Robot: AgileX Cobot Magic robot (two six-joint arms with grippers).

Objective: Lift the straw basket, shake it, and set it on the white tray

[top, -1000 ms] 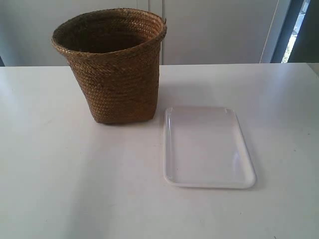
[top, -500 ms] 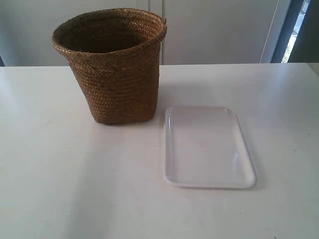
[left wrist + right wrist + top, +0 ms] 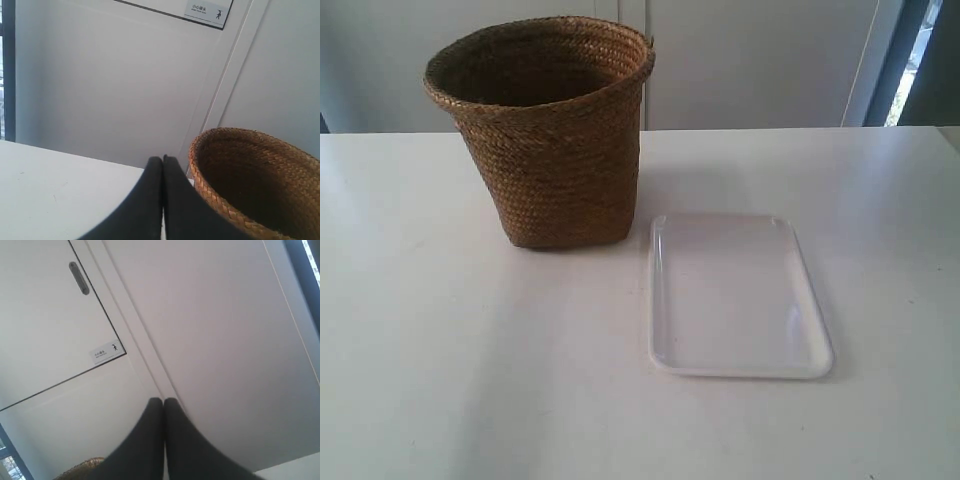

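The straw basket stands upright on the white bench, toward the far edge and closer to the corner at the exterior view's left than to the other far corner. Its flared rim is wider than its base, and its base sits flat on the bench top. The inside is in deep shadow. The exterior view shows only the upper inner wall, and the left wrist view shows woven inner wall going down into darkness, so what lies at the bottom cannot be told.

The white tray lies flat in the middle of the bench, on the side of the basket toward the exterior view's right and nearer the front edge. Its far corner is just beside the basket's base, with a thin strip of bench between them. The tray's floor shows bare glossy white.

The left gripper has its two black fingers pressed together with nothing between them; it is well away from the basket's rim, outside it and not touching. The right gripper is likewise closed fingertip to fingertip on nothing, aimed at the pale wall panels, with only a sliver of basket rim in its view
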